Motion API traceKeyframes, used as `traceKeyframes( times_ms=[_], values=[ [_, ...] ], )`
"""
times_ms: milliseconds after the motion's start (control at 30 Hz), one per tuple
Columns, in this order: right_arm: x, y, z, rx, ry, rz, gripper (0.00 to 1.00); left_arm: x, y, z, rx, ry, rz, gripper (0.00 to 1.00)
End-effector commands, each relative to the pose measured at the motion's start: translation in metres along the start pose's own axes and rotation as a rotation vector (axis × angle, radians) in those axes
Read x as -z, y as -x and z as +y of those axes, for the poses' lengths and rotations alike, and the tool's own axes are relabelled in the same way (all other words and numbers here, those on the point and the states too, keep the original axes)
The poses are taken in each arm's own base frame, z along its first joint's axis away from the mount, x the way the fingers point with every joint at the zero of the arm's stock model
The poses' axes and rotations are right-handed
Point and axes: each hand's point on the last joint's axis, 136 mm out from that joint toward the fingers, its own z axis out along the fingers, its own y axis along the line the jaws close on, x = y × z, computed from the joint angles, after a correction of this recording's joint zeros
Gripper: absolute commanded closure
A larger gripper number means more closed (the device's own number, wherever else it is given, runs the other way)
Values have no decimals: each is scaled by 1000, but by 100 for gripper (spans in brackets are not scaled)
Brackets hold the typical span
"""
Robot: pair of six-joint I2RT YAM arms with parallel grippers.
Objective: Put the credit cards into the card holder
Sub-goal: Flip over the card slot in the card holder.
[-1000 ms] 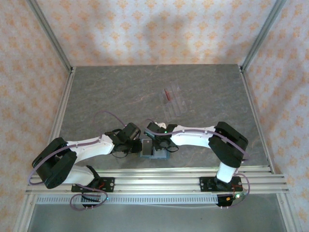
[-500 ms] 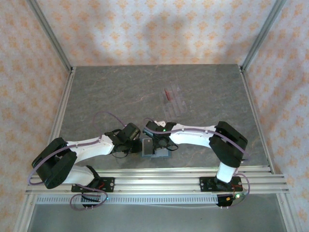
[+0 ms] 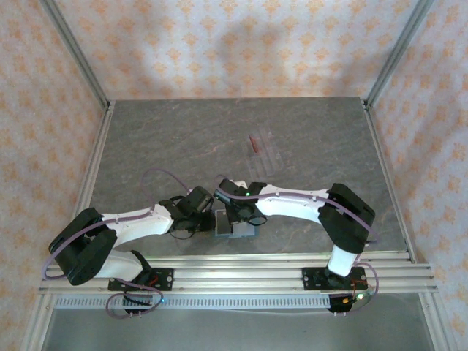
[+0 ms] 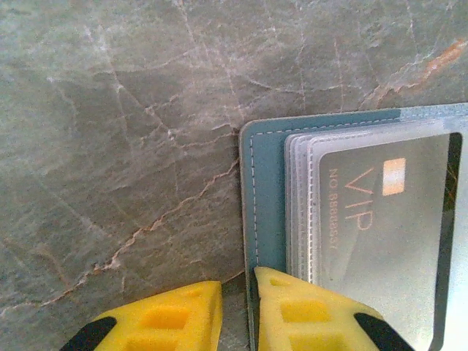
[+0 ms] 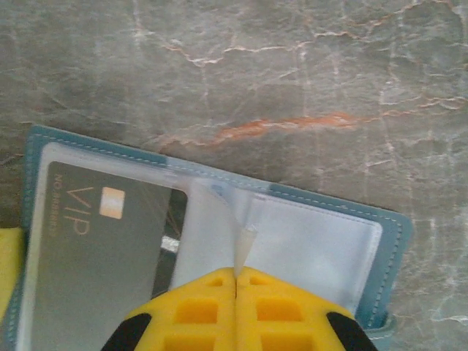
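Note:
The teal card holder [image 3: 235, 231] lies open on the table just ahead of the arm bases. My left gripper [image 4: 238, 282] is partly open around the edge of its teal cover [image 4: 265, 190], which runs down between the yellow fingers. A grey-looking card marked VIP [image 4: 380, 241] sits inside a clear sleeve. In the right wrist view, my right gripper [image 5: 235, 272] is shut on a thin clear sleeve leaf [image 5: 243, 245] that stands up from the card holder [image 5: 390, 248]. The VIP card [image 5: 95, 256] lies to its left. A mauve-red credit card [image 3: 252, 141] stands in the rack further back.
A clear slotted plastic rack [image 3: 265, 155] stands in the middle of the grey marbled table [image 3: 161, 146]. Metal rails [image 3: 241, 274] run along the near edge, and upright frame posts [image 3: 73, 51] stand at the back corners before patterned walls.
My right gripper has closed onto the clear sleeve leaf, and its arm has shifted a little to the left over the card holder. The left arm has stayed in place.

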Motion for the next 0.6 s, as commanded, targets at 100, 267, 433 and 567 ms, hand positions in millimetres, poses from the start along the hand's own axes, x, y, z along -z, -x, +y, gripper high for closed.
traceKeyframes(
  times_ms=[100, 267, 433, 567],
  values=[
    [10, 8, 29, -35, 140, 1, 79, -15, -20, 13, 12, 40, 48, 81],
    [13, 14, 37, -97, 226, 3, 66, -14, -20, 12, 22, 35, 44, 81],
    [12, 18, 48, -158, 348, 27, 65, -12, -19, 13, 27, 36, 38, 81],
    [10, 20, 52, -199, 415, 42, 65, -9, -19, 14, 31, 36, 32, 81]
  ],
)
